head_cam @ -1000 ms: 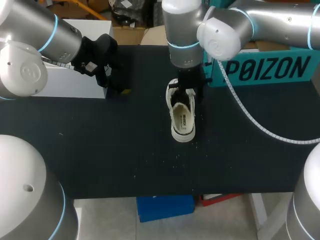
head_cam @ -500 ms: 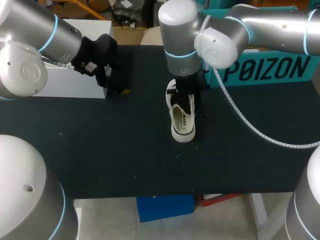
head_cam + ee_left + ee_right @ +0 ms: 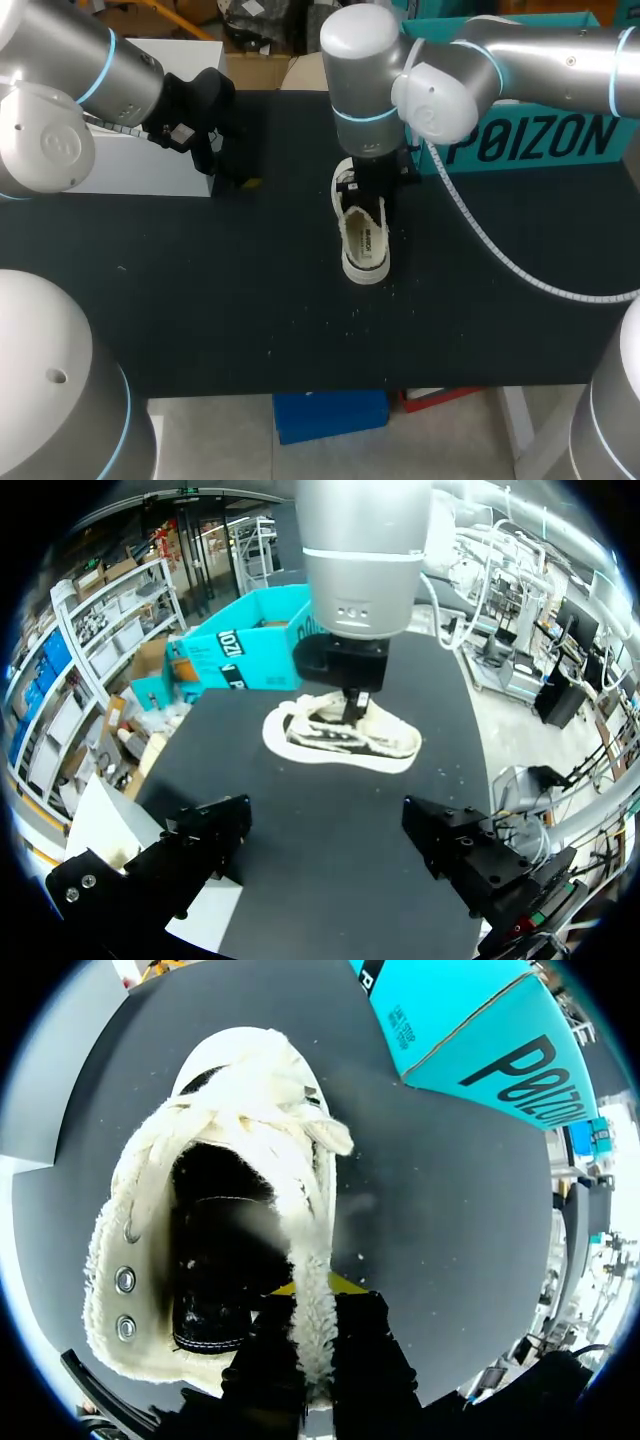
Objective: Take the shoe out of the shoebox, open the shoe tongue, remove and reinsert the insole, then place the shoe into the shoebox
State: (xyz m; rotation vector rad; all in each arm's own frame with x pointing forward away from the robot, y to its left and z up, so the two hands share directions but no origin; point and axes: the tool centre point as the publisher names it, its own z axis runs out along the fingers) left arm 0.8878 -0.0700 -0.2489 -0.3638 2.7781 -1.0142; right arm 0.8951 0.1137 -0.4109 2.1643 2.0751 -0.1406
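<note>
shoe (image 3: 365, 240) out of shoebox (image 3: 530, 135), upright on table (image 3: 200, 280). right fingers (image 3: 265, 1360) pinch its fleecy collar rim; left fingers (image 3: 200, 845) wide, empty, well apart. Tongue, insole swap, reboxing look left to do.

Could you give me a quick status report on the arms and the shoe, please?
Left pincer open, empty, clear of shoe. Right pincer shut on shoe's fleecy edge; shoe on table, outside teal shoebox. Nothing in the way.
</note>
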